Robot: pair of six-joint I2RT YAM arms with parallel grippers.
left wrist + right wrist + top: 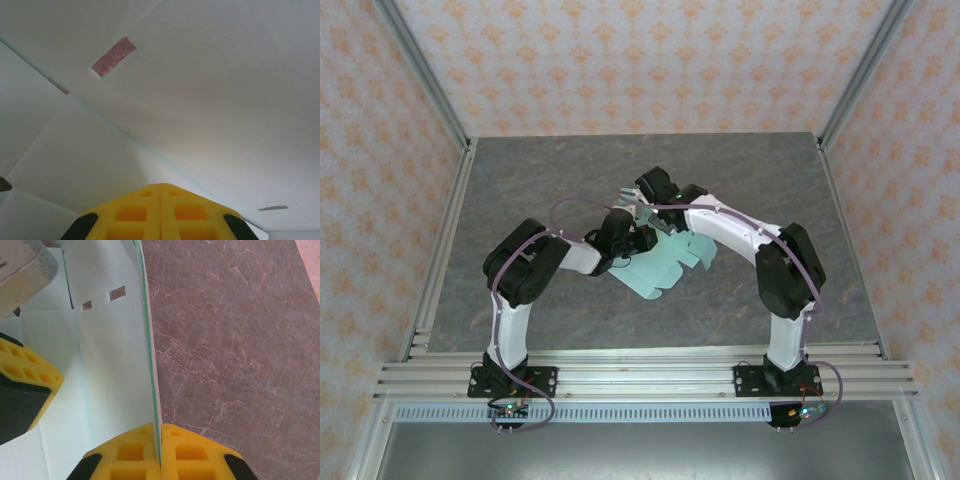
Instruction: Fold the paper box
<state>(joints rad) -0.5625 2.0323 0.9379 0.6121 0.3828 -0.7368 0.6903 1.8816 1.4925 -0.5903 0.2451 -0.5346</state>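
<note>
The paper box [662,268] is a pale mint die-cut sheet with rounded tabs, partly lifted off the table in the middle, between both arms. My right gripper [161,427] is shut on the paper box [110,365], pinching one upright panel edge-on between its yellow pads. In the top view the right gripper [658,222] comes in from behind the sheet. My left gripper [160,186] is shut with nothing between its pads, its tip close against the inner face of the paper box [200,100] near a fold line. From above, the left gripper [640,240] sits at the sheet's left side.
The grey marbled table [770,170] runs out to metal frame rails at the left, right and front, with patterned walls beyond. Small rectangular slots [113,57] are cut in the card. The left gripper's yellow finger [22,385] shows at the left of the right wrist view.
</note>
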